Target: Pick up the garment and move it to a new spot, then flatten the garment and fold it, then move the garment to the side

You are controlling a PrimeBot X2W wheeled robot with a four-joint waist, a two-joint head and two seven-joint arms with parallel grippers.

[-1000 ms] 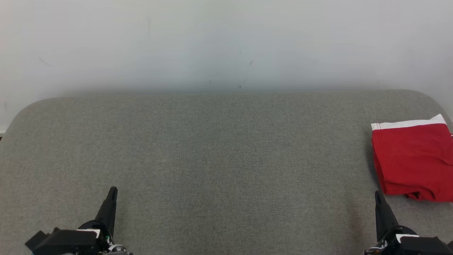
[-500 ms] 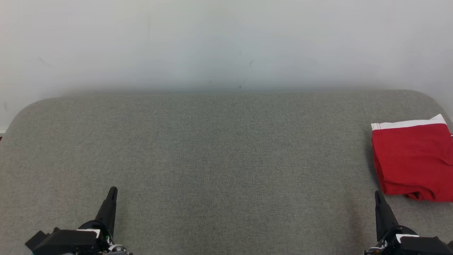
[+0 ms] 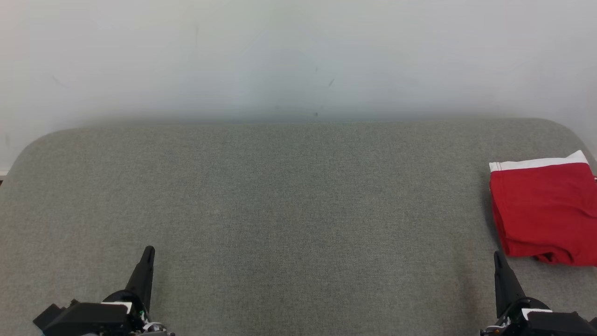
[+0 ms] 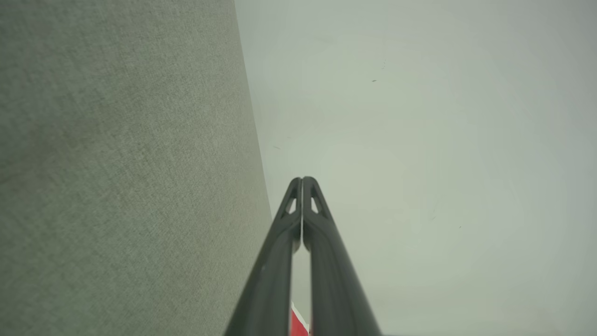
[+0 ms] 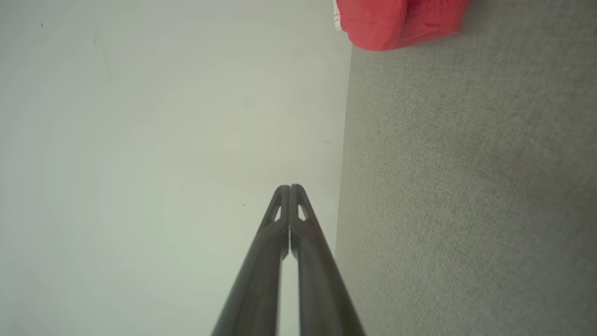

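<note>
Red garment (image 3: pixel 543 212) soft matt cloth, grey table (image 3: pixel 289 200) rough woven fabric

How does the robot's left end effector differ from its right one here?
The left end effector sits at the lower left, bare grey surface around it; the right end effector sits at the lower right, its tip close to the red garment. In the head view, the left end effector leans rightward, the right end effector leftward. Both are shut and hold nothing.

garment (image 3: pixel 543 212) | red, white waistband | folded | flat on far-right edge of grey surface (image 3: pixel 280 210)
</note>
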